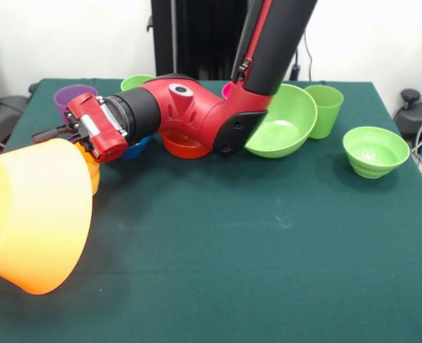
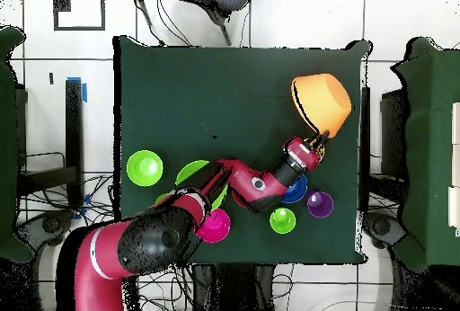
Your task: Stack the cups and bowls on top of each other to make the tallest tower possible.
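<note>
A: How far along is the tower?

B: By my reading, barely begun; nothing is stacked. The huge orange bowl (image 1: 33,214) is tipped on its side at the desk's (image 1: 254,243) eight o'clock corner in the front view, rim toward the arm. The tool (image 1: 66,133) reaches to that rim and is gripping the bowl, holding it above the desk.

A: And the other pieces?

B: All loose. The large light green bowl (image 1: 282,121) leans tilted at about one o'clock, a light green cup (image 1: 325,109) just beside it, the smaller green bowl (image 1: 375,150) upright at three o'clock. The purple cup (image 1: 75,98), blue bowl (image 1: 135,148) and red-orange bowl (image 1: 184,146) sit half hidden behind the arm around eleven o'clock; overhead, a pink bowl (image 2: 214,225) lies under the arm.

A: Any writing?

B: None I can read.
</note>
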Available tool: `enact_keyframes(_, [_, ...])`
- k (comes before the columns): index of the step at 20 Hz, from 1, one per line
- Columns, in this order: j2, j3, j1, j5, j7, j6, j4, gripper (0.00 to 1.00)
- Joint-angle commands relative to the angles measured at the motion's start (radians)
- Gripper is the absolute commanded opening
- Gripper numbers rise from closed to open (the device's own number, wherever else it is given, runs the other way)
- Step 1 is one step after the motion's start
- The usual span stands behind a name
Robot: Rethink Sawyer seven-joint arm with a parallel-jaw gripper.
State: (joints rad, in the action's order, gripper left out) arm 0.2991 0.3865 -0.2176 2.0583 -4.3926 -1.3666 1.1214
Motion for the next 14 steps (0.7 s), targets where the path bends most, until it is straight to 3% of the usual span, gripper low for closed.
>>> enact_keyframes(1, [0.145, -0.197, -0.01, 0.034, -0.17, 0.054, -0.115, 0.0])
enact_keyframes(8, [0.146, -0.202, -0.003, 0.006, -0.103, 0.064, -0.121, 0.0])
enact_keyframes(14, [0.162, -0.187, -0.011, 0.009, 0.029, 0.086, -0.12, 0.0])
